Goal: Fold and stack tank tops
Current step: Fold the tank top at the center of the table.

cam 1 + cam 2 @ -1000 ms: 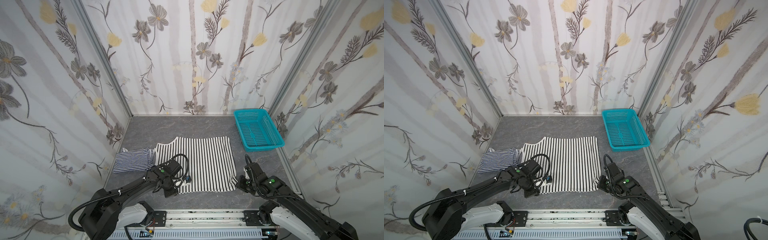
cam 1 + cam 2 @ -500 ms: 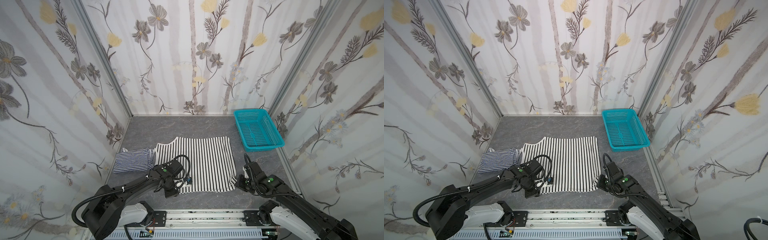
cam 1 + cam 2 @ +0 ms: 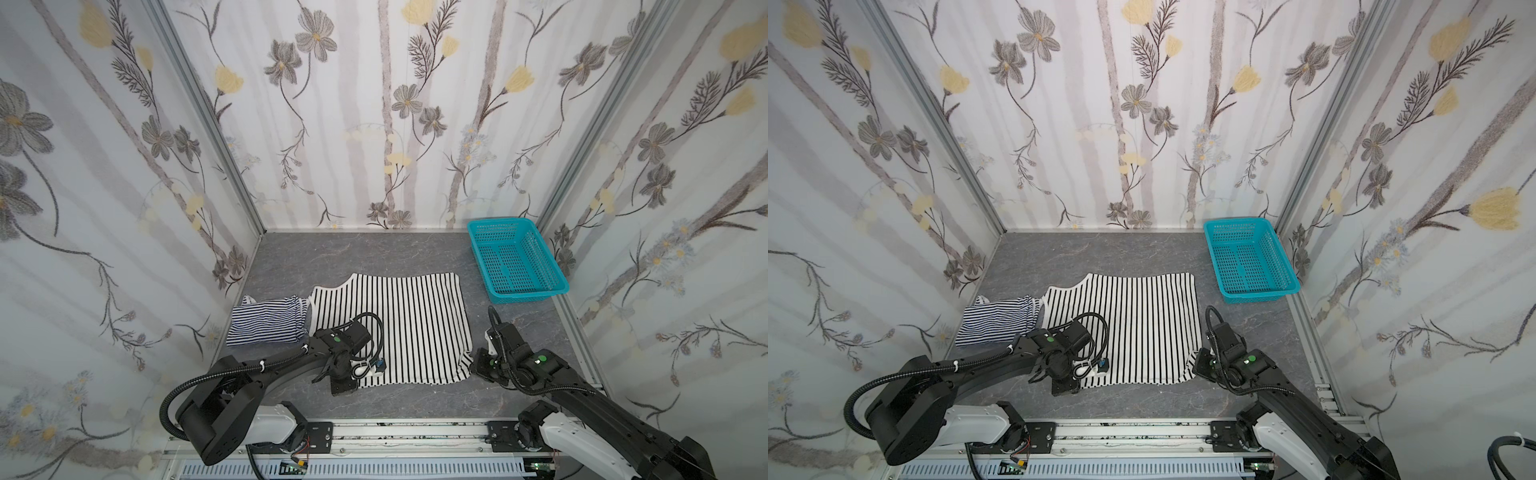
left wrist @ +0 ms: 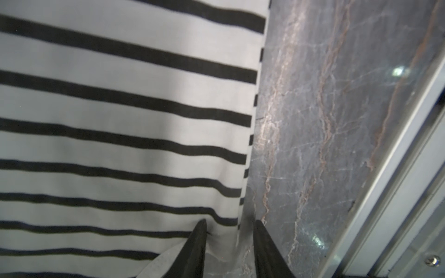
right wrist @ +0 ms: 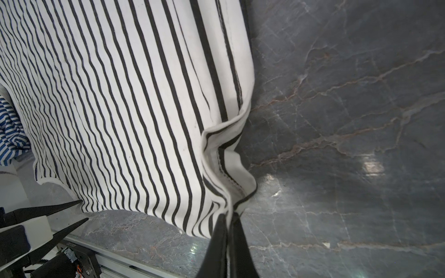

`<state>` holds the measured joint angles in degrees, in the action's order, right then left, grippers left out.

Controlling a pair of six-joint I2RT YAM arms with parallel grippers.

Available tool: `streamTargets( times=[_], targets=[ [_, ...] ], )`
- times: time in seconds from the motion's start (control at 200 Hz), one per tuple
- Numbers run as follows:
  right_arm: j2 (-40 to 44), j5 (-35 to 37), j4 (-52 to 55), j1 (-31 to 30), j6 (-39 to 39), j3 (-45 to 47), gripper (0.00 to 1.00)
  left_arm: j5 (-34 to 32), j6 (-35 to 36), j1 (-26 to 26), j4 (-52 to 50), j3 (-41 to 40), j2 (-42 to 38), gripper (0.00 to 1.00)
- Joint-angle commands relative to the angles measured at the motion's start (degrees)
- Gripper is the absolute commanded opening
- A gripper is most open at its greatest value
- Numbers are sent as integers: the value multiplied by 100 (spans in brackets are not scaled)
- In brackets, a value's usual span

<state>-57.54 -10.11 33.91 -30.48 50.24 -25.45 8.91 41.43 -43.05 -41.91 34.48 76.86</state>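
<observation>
while right gripper (image 5: 230, 215) clamps a corner of wide-striped top (image 3: 415, 324) | left gripper (image 4: 230, 222) apart, straddling its hem

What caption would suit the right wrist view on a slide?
Right gripper pinching a hem corner of the wide-striped tank top above the grey marbled table.

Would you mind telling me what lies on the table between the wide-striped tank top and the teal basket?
Nothing: only bare grey table separates the wide-striped tank top from the teal basket, as both top views show.
</observation>
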Motion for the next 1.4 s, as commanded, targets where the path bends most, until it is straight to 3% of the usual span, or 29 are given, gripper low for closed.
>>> streamTargets(
  times=[0.0, 0.22, 0.405, 0.705, 1.394],
  targets=[
    [70, 103, 7, -3, 17, -81, 0, -33, 117, -46, -164, -135, 223, 28],
    [243, 175, 225, 118, -30, -135, 0, 30, 227, -90, -262, -29, 174, 17],
    [210, 186, 312, 280, -184, -266, 0, 229, 319, -92, -459, 292, -35, 0],
    [-240, 255, 259, 520, -567, -825, 0, 242, 440, 9, -511, 923, 105, 0],
    [-2441, 158, -185, 1533, -1800, -2892, 0, 170, 1191, 1300, -432, 2604, 1411, 0]
  ],
)
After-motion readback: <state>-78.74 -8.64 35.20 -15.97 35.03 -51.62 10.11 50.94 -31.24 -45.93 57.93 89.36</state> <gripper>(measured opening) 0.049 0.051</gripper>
